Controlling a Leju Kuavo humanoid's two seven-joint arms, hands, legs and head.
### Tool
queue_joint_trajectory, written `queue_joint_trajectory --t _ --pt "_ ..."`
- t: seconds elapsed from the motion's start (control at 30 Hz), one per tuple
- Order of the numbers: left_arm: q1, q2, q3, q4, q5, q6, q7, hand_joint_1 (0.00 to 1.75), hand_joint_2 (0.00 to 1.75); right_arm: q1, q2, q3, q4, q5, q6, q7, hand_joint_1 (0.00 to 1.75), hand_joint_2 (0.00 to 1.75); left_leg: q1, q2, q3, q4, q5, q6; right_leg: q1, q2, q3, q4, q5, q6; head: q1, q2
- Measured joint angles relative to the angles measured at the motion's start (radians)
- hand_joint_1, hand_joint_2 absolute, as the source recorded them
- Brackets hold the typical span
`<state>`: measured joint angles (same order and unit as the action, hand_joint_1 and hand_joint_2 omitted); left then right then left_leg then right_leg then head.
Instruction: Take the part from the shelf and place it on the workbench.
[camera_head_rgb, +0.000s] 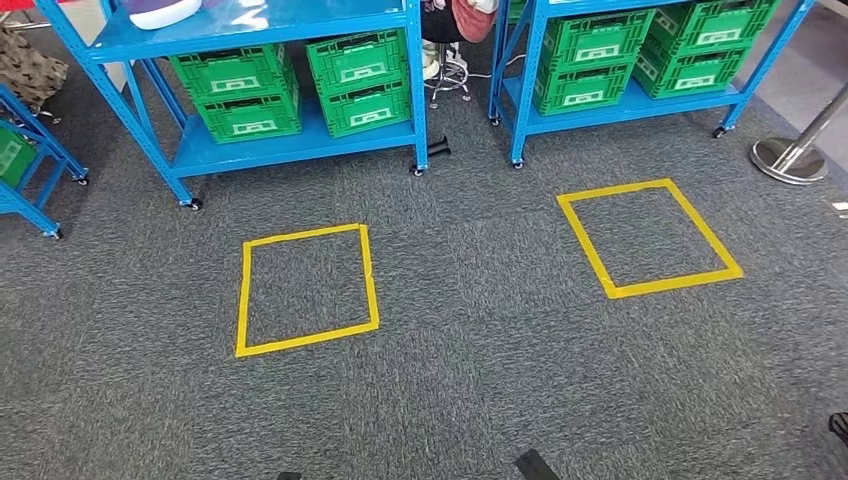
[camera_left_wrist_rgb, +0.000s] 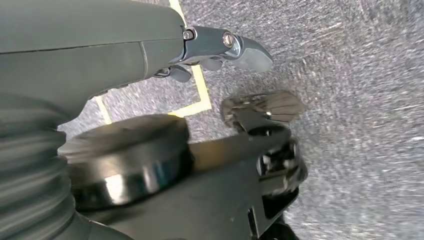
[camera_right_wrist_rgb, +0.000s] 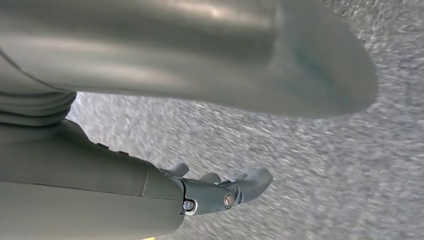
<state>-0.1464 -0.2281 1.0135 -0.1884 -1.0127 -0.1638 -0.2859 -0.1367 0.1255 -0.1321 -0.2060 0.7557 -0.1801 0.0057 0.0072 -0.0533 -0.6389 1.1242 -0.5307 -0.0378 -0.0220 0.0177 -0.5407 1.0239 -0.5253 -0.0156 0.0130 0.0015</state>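
Note:
A white and purple part (camera_head_rgb: 160, 12) lies on the upper board of the left blue shelf (camera_head_rgb: 290, 145), at the top edge of the head view. My left hand (camera_left_wrist_rgb: 210, 47) hangs over the grey carpet beside a yellow tape corner (camera_left_wrist_rgb: 202, 95); its fingers are apart and hold nothing. Over bare carpet hangs my right hand (camera_right_wrist_rgb: 220, 192), fingers stretched out and empty. Both hands are far from the shelf.
Green crates (camera_head_rgb: 300, 85) fill the lower boards of both blue shelves (camera_head_rgb: 620, 110). Two yellow tape squares (camera_head_rgb: 305, 290) (camera_head_rgb: 650, 238) mark the carpet before them. A metal post base (camera_head_rgb: 790, 160) stands at right, a stool (camera_head_rgb: 445, 75) between the shelves, another blue rack (camera_head_rgb: 25, 170) far left.

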Motion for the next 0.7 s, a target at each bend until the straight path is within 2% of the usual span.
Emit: queue_joint_trajectory --t 0.03,0.07,0.1,0.13,0.17,0.2,0.27,0.3,0.33,0.4,0.47,0.7 --pt "-0.001 0.000 0.000 0.000 0.000 0.000 -0.004 0.00 0.44 0.002 0.000 -0.001 0.000 0.000 0.000 -0.002 0.00 0.00 -0.001 0.028 -0.031 0.066 -0.033 -0.003 0.002 -0.010 0.001 0.000 -0.001 -0.003 -0.004 0.000" --pt "-0.002 0.000 0.000 0.000 0.001 -0.001 -0.008 0.00 0.00 0.004 0.000 -0.003 0.000 0.000 0.001 -0.003 0.00 0.00 0.000 0.042 -0.062 0.132 -0.061 -0.004 0.004 -0.021 0.001 0.000 -0.002 -0.005 -0.006 0.000" --pt "-0.001 0.000 0.000 0.000 0.001 -0.001 -0.010 0.00 0.44 0.005 0.000 -0.005 0.000 -0.001 0.002 -0.005 0.00 0.44 0.000 0.047 -0.084 0.180 -0.077 -0.005 0.006 -0.030 0.001 0.000 -0.003 -0.006 -0.006 0.000" --pt "0.000 0.000 0.000 0.000 0.001 -0.001 -0.011 0.00 0.87 0.006 0.000 -0.008 0.000 -0.002 0.003 -0.007 0.00 0.87 0.000 0.048 -0.088 0.193 -0.072 -0.004 0.007 -0.037 0.002 0.001 -0.004 -0.006 -0.006 0.000" --pt "0.001 0.000 0.001 0.000 0.001 -0.002 -0.013 0.00 1.31 0.006 0.000 -0.011 0.000 -0.002 0.006 -0.010 0.00 1.31 0.000 0.048 -0.074 0.168 -0.050 -0.002 0.007 -0.041 0.004 0.001 -0.005 -0.006 -0.006 0.000" --pt "0.002 0.000 0.001 0.000 0.001 -0.002 -0.015 0.00 1.75 0.005 0.000 -0.013 0.000 -0.002 0.009 -0.012 0.00 1.75 0.000 0.049 -0.042 0.109 -0.016 0.002 0.007 -0.043 0.007 0.001 -0.007 -0.004 -0.006 0.000" --pt "0.001 0.000 0.001 0.000 0.001 -0.004 -0.017 0.00 1.75 0.004 0.000 -0.015 0.000 -0.003 0.018 -0.014 0.00 1.75 -0.003 0.054 0.030 -0.027 0.034 0.012 0.009 -0.047 0.012 0.002 -0.012 0.002 -0.006 0.000" --pt "0.000 0.000 0.001 0.000 0.000 -0.005 -0.017 0.00 1.75 0.003 0.000 -0.015 0.000 -0.002 0.021 -0.014 0.00 1.31 -0.005 0.056 0.051 -0.070 0.044 0.017 0.012 -0.047 0.012 0.004 -0.014 0.006 -0.006 0.000" --pt "0.000 -0.001 0.001 0.000 0.000 -0.006 -0.017 0.00 1.75 0.002 0.000 -0.016 0.000 -0.002 0.025 -0.012 0.00 0.87 -0.006 0.057 0.060 -0.089 0.043 0.019 0.014 -0.047 0.011 0.005 -0.015 0.007 -0.005 0.000" --pt "0.000 -0.002 0.001 0.000 -0.001 -0.007 -0.016 0.00 1.75 0.002 0.001 -0.016 0.000 -0.001 0.029 -0.010 0.00 0.87 -0.007 0.056 0.061 -0.093 0.043 0.021 0.016 -0.047 0.010 0.003 -0.015 0.009 -0.002 0.000" --pt "0.000 -0.002 0.002 0.000 -0.002 -0.007 -0.014 0.00 1.75 0.002 0.001 -0.017 0.000 0.000 0.031 -0.009 0.00 1.75 -0.009 0.056 0.061 -0.092 0.042 0.026 0.014 -0.047 0.013 -0.002 -0.012 0.012 -0.002 0.000" --pt "0.006 0.003 -0.020 -0.003 -0.011 0.025 0.015 0.00 1.75 0.006 0.001 -0.019 0.000 -0.010 0.033 0.005 0.00 1.75 -0.011 0.056 0.061 -0.092 0.041 0.036 0.013 -0.047 0.017 -0.013 -0.007 0.023 -0.001 0.000"
